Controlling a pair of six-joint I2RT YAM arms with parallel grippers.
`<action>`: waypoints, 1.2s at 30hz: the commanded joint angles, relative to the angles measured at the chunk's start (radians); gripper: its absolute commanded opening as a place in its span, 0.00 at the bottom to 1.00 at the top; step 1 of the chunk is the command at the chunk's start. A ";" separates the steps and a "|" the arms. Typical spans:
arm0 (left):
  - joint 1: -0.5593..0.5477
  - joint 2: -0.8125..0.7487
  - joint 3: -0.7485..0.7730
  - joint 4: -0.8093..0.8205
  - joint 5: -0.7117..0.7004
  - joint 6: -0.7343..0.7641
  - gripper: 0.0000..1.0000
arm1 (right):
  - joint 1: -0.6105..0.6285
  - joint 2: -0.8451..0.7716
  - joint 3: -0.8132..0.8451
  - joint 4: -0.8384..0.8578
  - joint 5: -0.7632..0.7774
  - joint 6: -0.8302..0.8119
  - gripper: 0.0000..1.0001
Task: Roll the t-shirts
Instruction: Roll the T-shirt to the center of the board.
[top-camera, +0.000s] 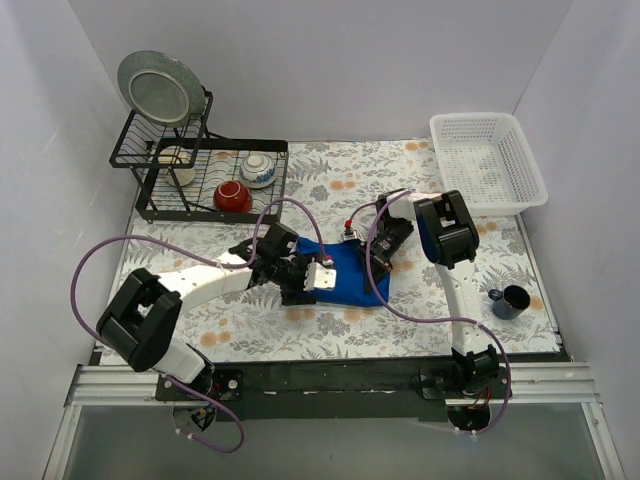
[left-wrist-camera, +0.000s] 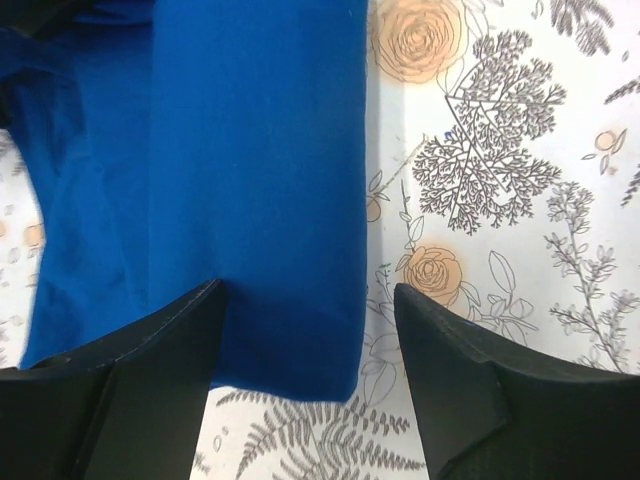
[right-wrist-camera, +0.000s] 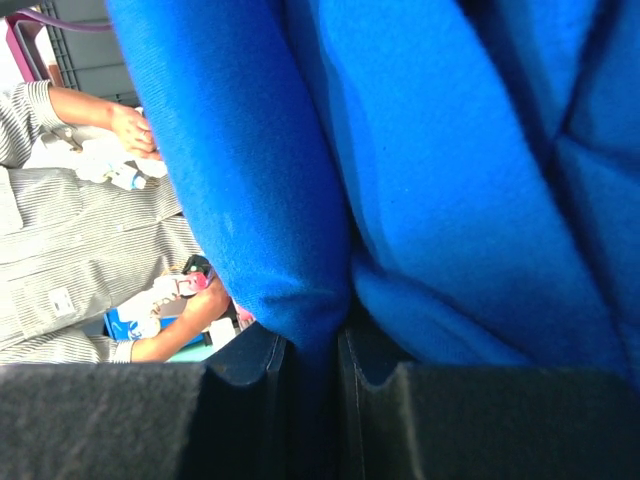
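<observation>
Left gripper (left-wrist-camera: 308, 300) hangs spread over the edge of the folded t-shirt (left-wrist-camera: 250, 150), one finger above the blue cloth and the other above the floral tablecloth (left-wrist-camera: 500, 150), holding nothing. My right gripper (right-wrist-camera: 315, 350) is pinched on a thick fold of the same shirt, which lies bunched mid-table between the two arms. My worry is that with only one end held, a pull from the right could drag the whole shirt sideways and let the folded strip fall open. If I close the left jaws where they stand, I may also catch tablecloth along with shirt. The white basket (top-camera: 490, 160) in the far right corner looks empty. The dish rack (top-camera: 210, 175) at far left carries a red bowl (top-camera: 232, 196), a patterned white bowl (top-camera: 258, 168) and an upright plate (top-camera: 158, 88). I cannot see into the dark mug (top-camera: 515, 300) near the right edge.
</observation>
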 joint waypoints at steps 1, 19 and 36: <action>-0.017 0.066 -0.050 0.070 -0.016 0.061 0.66 | -0.007 0.091 0.007 0.164 0.080 -0.019 0.01; 0.018 0.265 0.112 -0.149 0.078 -0.066 0.08 | -0.139 -0.415 -0.094 0.337 0.073 -0.082 0.99; 0.106 0.429 0.373 -0.348 0.340 -0.223 0.09 | 0.131 -1.178 -0.907 1.216 0.408 -0.060 0.99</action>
